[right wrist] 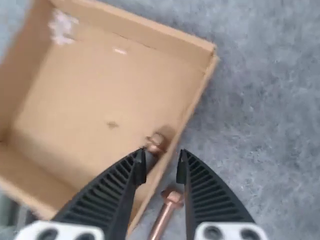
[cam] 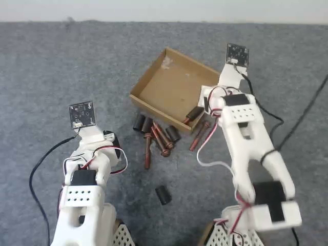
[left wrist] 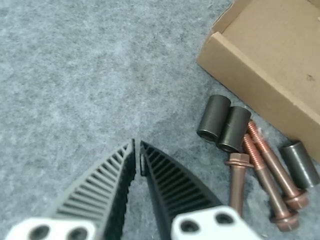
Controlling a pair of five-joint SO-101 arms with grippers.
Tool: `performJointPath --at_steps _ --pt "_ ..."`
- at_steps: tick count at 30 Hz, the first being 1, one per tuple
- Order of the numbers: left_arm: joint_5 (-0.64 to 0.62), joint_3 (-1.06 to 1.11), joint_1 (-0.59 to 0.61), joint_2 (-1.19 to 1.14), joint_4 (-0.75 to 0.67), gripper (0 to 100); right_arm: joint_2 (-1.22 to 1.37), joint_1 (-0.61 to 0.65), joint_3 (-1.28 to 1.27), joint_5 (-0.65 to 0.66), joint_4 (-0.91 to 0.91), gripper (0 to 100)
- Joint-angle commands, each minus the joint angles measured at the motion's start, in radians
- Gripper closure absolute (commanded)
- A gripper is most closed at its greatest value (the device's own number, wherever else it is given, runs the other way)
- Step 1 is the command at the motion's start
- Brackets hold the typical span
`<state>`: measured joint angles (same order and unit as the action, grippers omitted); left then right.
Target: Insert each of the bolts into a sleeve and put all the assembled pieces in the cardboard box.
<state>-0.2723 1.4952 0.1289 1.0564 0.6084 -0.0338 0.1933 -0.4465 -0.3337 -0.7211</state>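
1. Cardboard box [cam: 169, 84]: the landmark, open-topped, on grey carpet [cam: 77, 61]. Its floor is bare except at the near corner.
2. Assembled piece [cam: 194, 114]: a bolt seated in a dark sleeve, lying inside the box against the near corner wall. It appears to be the one finished unit. Its copper head [right wrist: 156, 143] shows just past the fingertips in the right wrist view.
3. Right gripper [right wrist: 160, 160]: over that same box corner, jaws moderately apart, with nothing seen between them.
4. Paired sleeves [cam: 139, 122]: side by side just outside the box's near wall, unfilled.
5. Three bolts [cam: 158, 138]: loose on the carpet just beyond the paired sleeves, on the side away from the box.
6. Third sleeve [cam: 172, 134]: close to the box's near corner, beside the three bolts.
7. Further bolt [cam: 199, 136]: outside the near corner, at the box's right. Whether a second one lies against it cannot be told.
8. Fourth sleeve [cam: 163, 195]: alone, well apart from the box.
9. Left gripper [left wrist: 137, 150]: over bare carpet, away from the box's near wall, jaws drawn to a thin slit, holding nothing.
10. Status, as judged: about one piece boxed. Four sleeves and at least four bolts await joining and boxing.
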Motion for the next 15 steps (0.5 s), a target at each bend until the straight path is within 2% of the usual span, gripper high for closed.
performJointPath --at_steps 1,12,15 --pt "0.012 -0.004 0.0 0.015 -0.023 99 0.091 -0.056 0.112 -0.014 0.053 89.0" --pt "0.012 -0.005 0.0 0.015 -0.026 99 0.38 -0.062 0.382 -0.008 0.039 89.0" --pt "0.012 -0.005 0.0 0.015 -0.026 99 0.354 -0.067 0.433 -0.011 -0.067 88.9"
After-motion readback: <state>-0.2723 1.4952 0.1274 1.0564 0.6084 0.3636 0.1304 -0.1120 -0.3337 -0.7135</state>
